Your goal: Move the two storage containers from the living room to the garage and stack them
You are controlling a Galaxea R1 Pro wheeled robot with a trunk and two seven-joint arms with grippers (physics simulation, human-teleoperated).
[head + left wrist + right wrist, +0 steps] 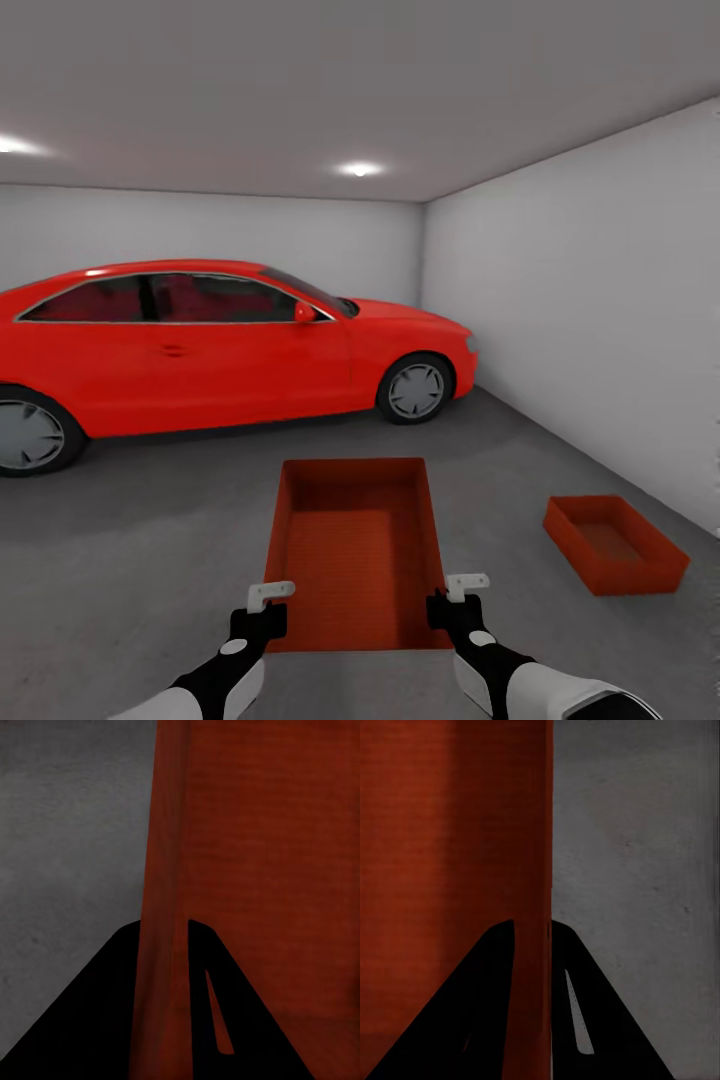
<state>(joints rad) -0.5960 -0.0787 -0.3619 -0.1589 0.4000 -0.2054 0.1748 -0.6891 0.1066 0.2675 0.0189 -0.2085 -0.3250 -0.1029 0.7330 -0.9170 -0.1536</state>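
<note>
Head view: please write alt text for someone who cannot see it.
Both grippers, left and right, hold an open orange-red storage container by its two long walls above the grey garage floor. A second matching container sits on the floor to the right near the wall; a red car is parked behind.

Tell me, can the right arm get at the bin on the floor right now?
Probably not: the right gripper is clamped on the held bin's wall, and the floor bin sits well ahead to the right.
</note>
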